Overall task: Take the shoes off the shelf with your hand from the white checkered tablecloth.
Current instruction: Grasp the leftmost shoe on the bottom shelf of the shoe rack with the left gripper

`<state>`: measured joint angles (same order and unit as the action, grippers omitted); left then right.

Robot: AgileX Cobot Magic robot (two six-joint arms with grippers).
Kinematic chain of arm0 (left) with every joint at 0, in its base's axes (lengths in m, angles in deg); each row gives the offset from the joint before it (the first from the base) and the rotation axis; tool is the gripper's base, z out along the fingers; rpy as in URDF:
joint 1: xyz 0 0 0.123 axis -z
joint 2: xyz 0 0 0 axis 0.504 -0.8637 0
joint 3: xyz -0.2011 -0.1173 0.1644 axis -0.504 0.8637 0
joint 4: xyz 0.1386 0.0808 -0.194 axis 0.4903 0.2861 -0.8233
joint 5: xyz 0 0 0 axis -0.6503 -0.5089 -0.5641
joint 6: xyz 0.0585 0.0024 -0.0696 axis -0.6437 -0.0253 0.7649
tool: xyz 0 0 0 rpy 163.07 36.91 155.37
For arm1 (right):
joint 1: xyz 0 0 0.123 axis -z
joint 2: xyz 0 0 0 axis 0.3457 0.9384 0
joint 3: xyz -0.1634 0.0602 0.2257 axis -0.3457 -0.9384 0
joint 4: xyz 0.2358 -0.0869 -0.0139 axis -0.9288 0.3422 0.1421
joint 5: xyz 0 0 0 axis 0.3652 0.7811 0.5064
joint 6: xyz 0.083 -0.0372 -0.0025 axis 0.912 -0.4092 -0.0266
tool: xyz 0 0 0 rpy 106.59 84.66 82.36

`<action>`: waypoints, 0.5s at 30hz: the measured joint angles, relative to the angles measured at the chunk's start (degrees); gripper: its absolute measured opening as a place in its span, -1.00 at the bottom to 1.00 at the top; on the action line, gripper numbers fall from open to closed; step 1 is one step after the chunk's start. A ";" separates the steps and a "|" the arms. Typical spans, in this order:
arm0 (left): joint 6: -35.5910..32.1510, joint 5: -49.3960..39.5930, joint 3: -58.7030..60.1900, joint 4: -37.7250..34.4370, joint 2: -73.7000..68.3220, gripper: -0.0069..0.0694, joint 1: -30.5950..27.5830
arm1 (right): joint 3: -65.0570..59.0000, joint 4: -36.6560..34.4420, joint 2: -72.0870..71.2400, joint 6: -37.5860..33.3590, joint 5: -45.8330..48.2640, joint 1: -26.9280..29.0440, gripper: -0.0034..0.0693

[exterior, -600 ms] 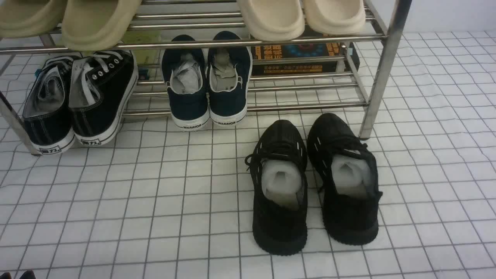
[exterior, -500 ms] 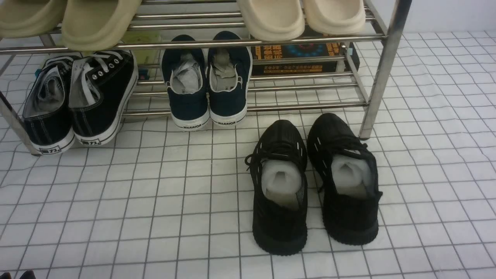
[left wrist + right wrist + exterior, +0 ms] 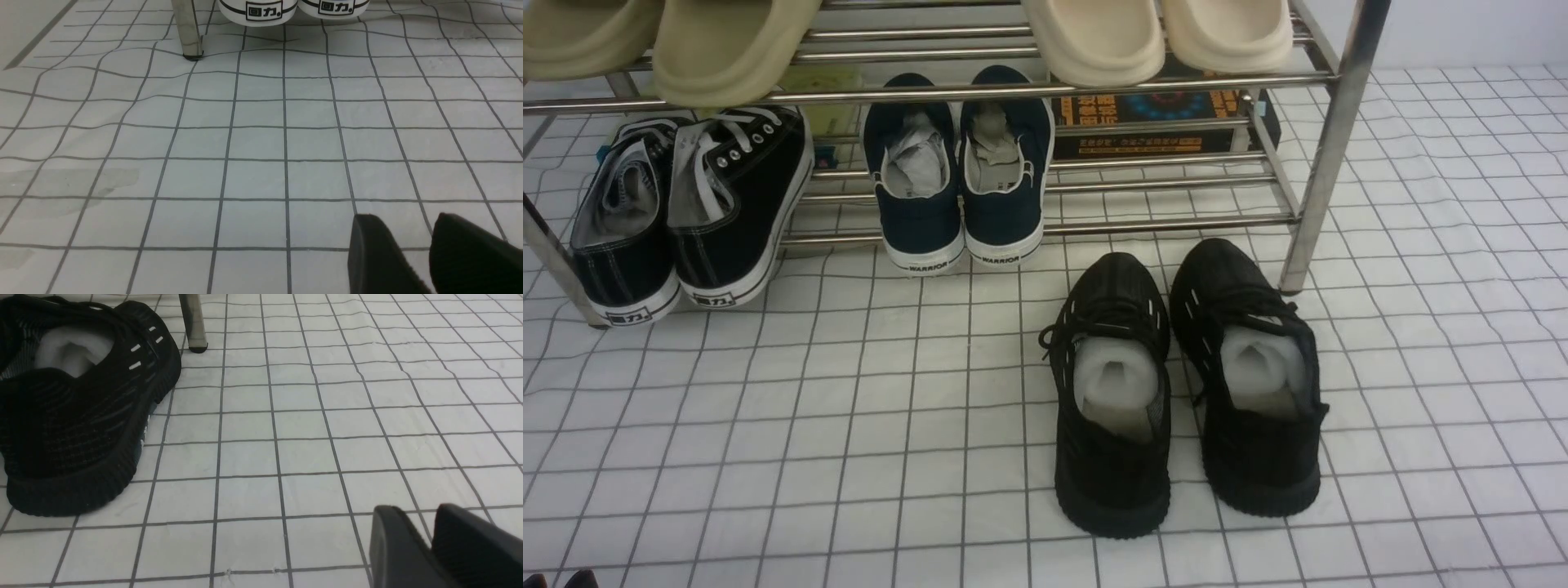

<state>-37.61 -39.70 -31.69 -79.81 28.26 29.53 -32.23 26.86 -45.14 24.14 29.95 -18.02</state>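
Observation:
The black canvas sneakers [image 3: 686, 204] with white soles and laces sit on the left end of the lower tier of the steel shelf [image 3: 1176, 222], heels toward me. Their white heels [image 3: 257, 8] show in the left wrist view beside a shelf leg [image 3: 188, 28]. My left gripper [image 3: 400, 216] hovers low over the white checkered tablecloth [image 3: 849, 425], well short of the sneakers, fingers close together and empty. Only its tips [image 3: 560, 581] show in the front view. My right gripper [image 3: 408, 508] is part open and empty over the cloth, to the right of the knit sneakers.
A navy WARRIOR pair [image 3: 960, 171] sits mid-shelf. Black knit sneakers [image 3: 1184, 384] stand on the cloth in front of the shelf's right leg [image 3: 1319, 163]; one of them [image 3: 81, 416] shows in the right wrist view. Beige slippers [image 3: 727, 41] lie on the upper tier. A dark box [image 3: 1160, 122] lies behind.

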 joint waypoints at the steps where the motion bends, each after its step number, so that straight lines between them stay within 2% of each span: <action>1: 0.00 0.00 0.00 0.00 0.00 -0.19 0.00 | 0.00 0.00 0.00 0.00 0.00 0.00 -0.45; 13: 0.71 0.05 0.00 -0.72 0.00 -0.19 0.00 | 0.00 -0.05 0.00 0.00 0.00 0.00 -0.39; 15: 6.48 0.23 0.00 -7.27 0.00 -0.19 0.00 | 0.00 -0.05 0.00 0.00 0.00 0.00 -0.38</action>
<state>-31.13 -39.48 -31.69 -87.07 28.26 29.53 -32.23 26.82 -45.14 24.14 29.95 -18.02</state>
